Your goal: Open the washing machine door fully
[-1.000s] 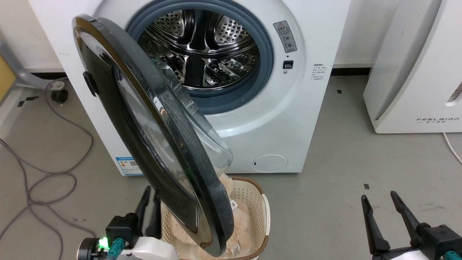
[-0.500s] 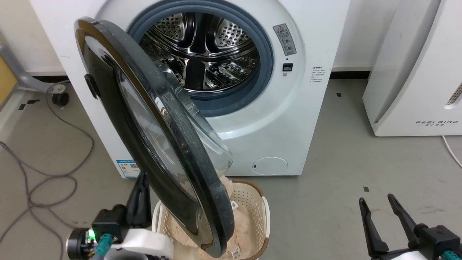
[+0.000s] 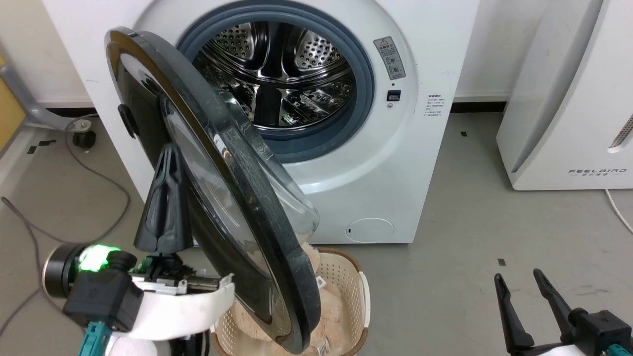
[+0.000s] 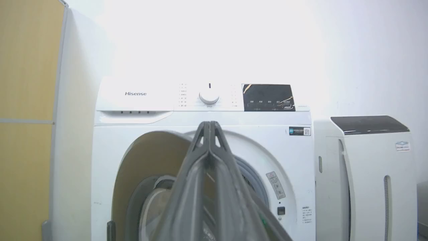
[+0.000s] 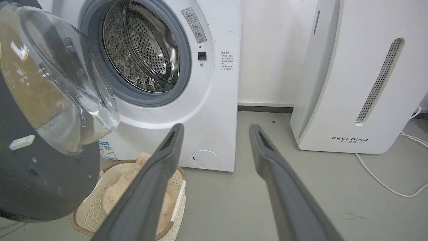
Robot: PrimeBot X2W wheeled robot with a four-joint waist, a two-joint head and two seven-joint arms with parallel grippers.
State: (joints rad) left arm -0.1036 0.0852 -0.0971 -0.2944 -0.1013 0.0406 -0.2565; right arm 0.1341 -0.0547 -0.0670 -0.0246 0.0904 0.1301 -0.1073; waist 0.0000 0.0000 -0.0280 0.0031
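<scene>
The white washing machine [image 3: 376, 163] stands ahead with its steel drum exposed. Its round black washing machine door [image 3: 257, 207] hangs partly swung out on the left hinge, glass bowl facing the drum. My left gripper [image 3: 171, 146] is shut on nothing, fingers pointing up in front of the door's glossy outer face; I cannot tell whether they touch it. In the left wrist view the shut left gripper [image 4: 209, 123] points at the machine [image 4: 133, 134] past the door [image 4: 150, 157]. My right gripper [image 3: 517, 275] is open low at the right. The right wrist view shows the right gripper [image 5: 216, 126] and the door's back [image 5: 40, 174].
A cream basket [image 3: 363, 296] holding a beige plush sits on the floor under the door's lower edge. The white FEELBIRD appliance [image 3: 568, 99] stands at the right. Cables [image 3: 99, 183] and a caster wheel [image 3: 83, 138] lie at the left. A wooden cabinet [image 4: 26, 100] flanks the machine.
My left gripper closed its fingers and rose from low beside the basket to the height of the door's outer face. The door and right gripper have barely moved; the camera shifted slightly.
</scene>
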